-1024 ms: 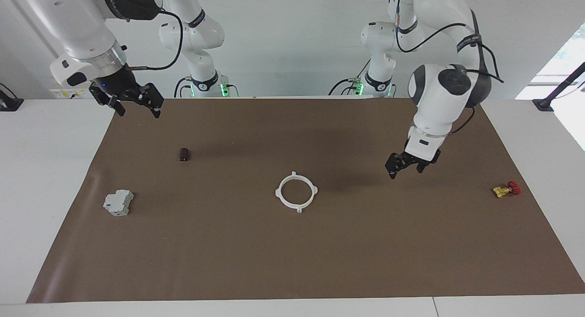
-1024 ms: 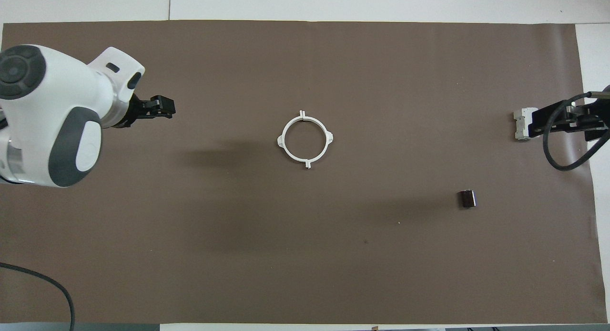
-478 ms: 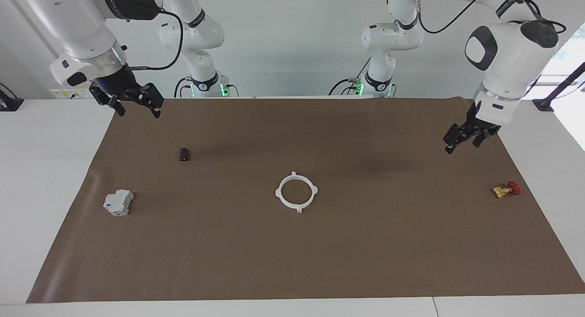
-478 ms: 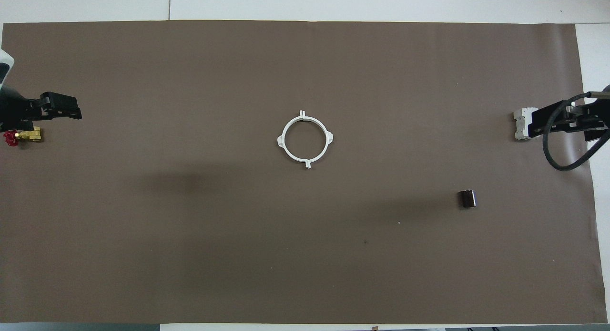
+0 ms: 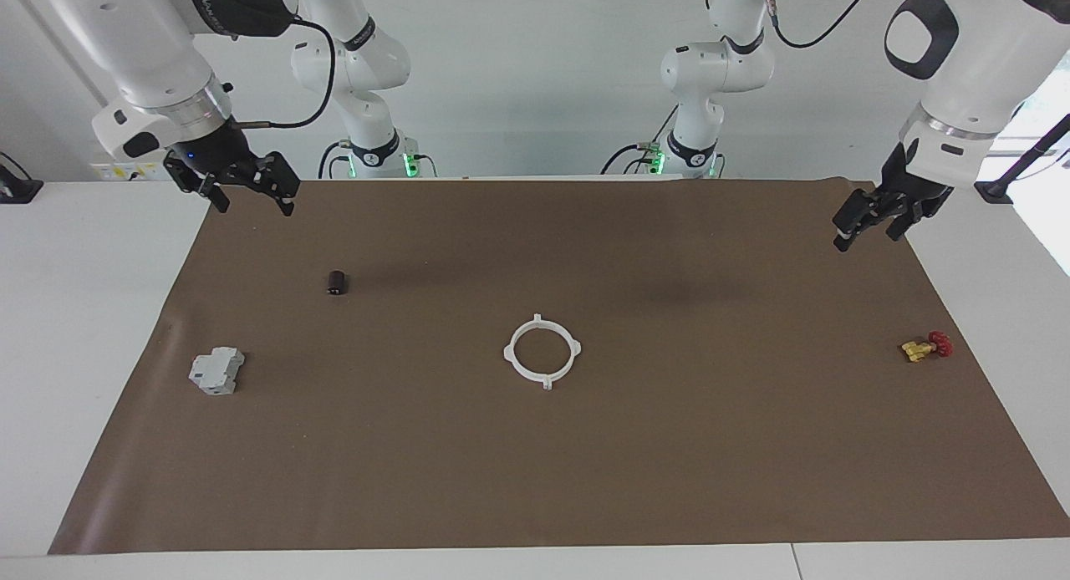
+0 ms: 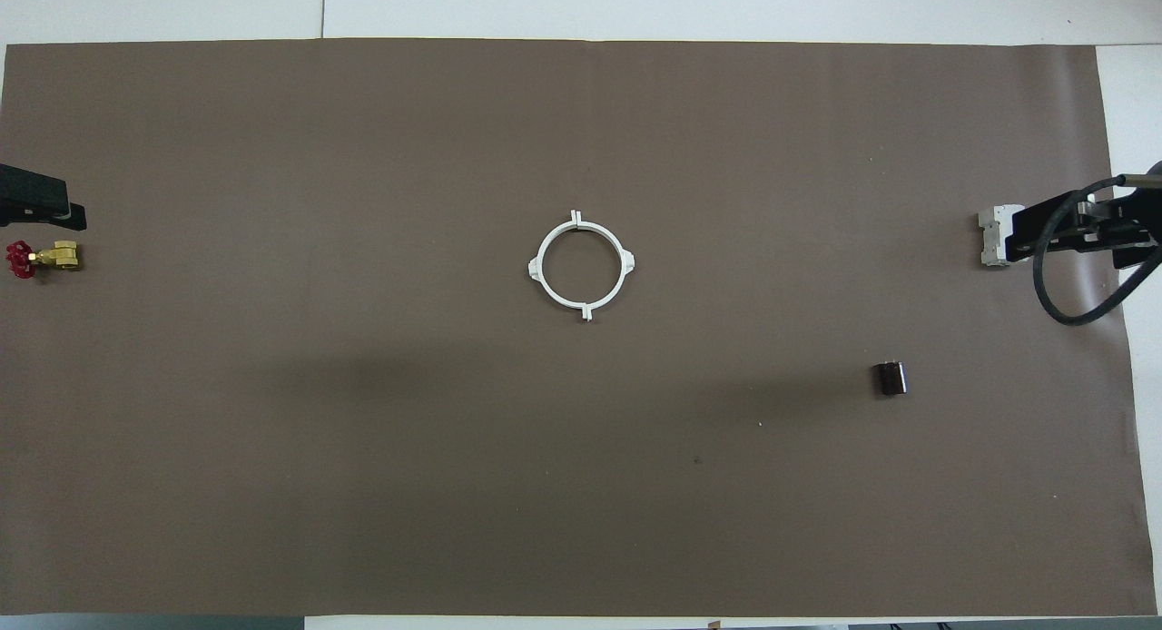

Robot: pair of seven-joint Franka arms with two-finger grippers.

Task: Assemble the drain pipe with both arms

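Drain pipe (image 5: 542, 352), one closed white ring flat mid-worktop, we log left end effector (image 5: 869, 219) and right end effector (image 5: 244, 184) raised over the mat's edges, jaws apart, empty.

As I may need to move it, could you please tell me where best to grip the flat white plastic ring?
Probably from straight above, pinching the thin rim of the flat white plastic ring between two tabs, one finger inside: it lies flat on the brown mat with nothing beside it.

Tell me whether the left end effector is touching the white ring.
Apart. The facing view shows the left end effector raised over the mat's corner, with bare mat between it and the ring.
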